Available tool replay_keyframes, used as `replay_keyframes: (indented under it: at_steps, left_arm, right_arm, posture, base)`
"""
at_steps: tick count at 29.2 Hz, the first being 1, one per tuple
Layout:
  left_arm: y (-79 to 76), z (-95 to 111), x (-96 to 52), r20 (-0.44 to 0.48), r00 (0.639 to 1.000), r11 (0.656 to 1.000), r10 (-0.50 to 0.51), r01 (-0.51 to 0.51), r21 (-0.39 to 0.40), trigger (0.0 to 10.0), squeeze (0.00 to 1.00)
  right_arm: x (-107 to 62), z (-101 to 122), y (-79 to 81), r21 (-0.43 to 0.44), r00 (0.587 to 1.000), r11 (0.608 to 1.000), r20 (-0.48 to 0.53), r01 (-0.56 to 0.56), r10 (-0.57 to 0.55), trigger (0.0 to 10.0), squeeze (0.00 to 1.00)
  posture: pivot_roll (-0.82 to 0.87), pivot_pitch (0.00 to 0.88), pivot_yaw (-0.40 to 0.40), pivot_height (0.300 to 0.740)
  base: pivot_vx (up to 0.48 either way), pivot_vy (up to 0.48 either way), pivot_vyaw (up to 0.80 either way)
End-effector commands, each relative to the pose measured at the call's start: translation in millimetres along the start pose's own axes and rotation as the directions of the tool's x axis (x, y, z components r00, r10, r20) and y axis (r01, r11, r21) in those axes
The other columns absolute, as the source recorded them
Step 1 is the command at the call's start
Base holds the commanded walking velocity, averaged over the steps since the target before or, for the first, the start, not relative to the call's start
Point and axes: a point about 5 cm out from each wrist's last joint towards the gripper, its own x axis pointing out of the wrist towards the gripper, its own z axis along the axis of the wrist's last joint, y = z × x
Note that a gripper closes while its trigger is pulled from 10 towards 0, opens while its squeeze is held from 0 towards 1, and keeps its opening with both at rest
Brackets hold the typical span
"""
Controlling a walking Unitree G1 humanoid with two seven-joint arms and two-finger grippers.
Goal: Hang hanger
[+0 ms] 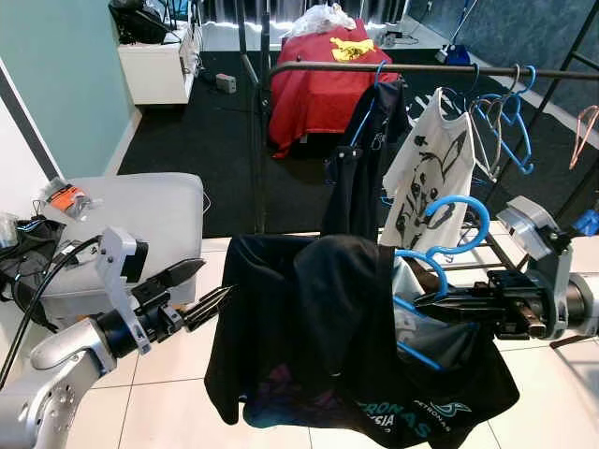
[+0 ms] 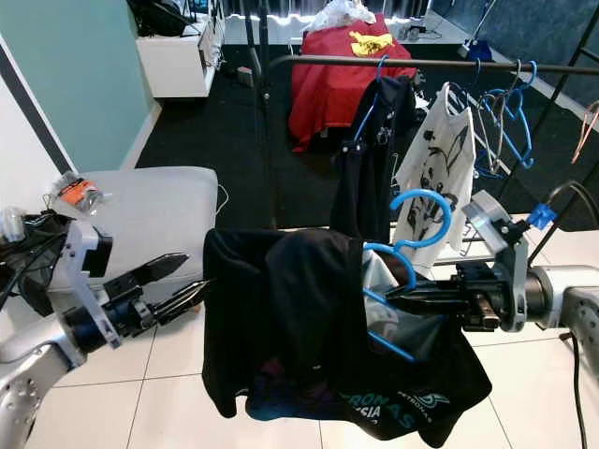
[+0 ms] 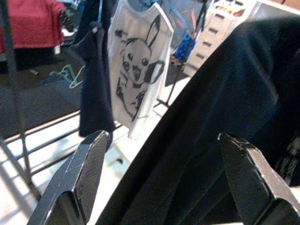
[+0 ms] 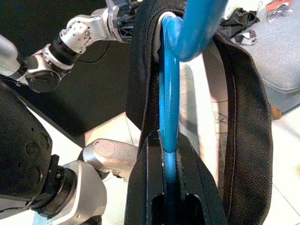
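Draped in black, blue hanger (image 1: pixel 440 271).

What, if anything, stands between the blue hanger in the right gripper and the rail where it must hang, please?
The right gripper grips the blue hanger carrying the black shirt. Between it and the rail hang a white printed shirt and a dark garment; bare rail shows to their left.

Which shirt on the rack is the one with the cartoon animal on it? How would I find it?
Find the long dark clothes rail crossing the room behind the robot. Clothes hang along it: a dark garment, then bare hangers further right. Between those hangs the white T-shirt, the only pale one, printed with a black drawing of a long-eared cartoon creature.
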Motion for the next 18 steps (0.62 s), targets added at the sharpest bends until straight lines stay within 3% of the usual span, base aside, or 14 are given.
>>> replay_keyframes:
  at_steps: [1,2,18]
  left_arm:
    - [-8.1,4.4,8.9,0.03,0.998,0.999,-0.048,0.049,-0.021,2.5,0.0]
    - [-10.4,5.6,11.6,0.043,0.997,0.997,-0.067,0.068,-0.033,0.0,0.0]
    - [-11.7,11.6,10.0,0.071,0.992,0.991,-0.101,0.106,-0.077,0.0,0.0]
  right_arm:
    - [1.2,4.2,0.0,-0.025,1.0,1.0,-0.003,-0.014,0.014,10.0,0.0]
    - [1.6,4.1,0.0,-0.026,1.0,1.0,-0.003,-0.015,0.015,10.0,0.0]
    - [3.9,3.7,-2.4,-0.031,1.0,0.999,-0.003,-0.014,0.014,10.0,0.0]
  posture:
    - [-0.03,0.036,-0.026,0.74]
    - [-0.03,0.034,-0.025,0.74]
    - [-0.03,0.029,-0.028,0.74]
  base:
    - [0.0,0.0,0.0]
    - [0.0,0.0,0.0]
    - [0.0,0.0,0.0]
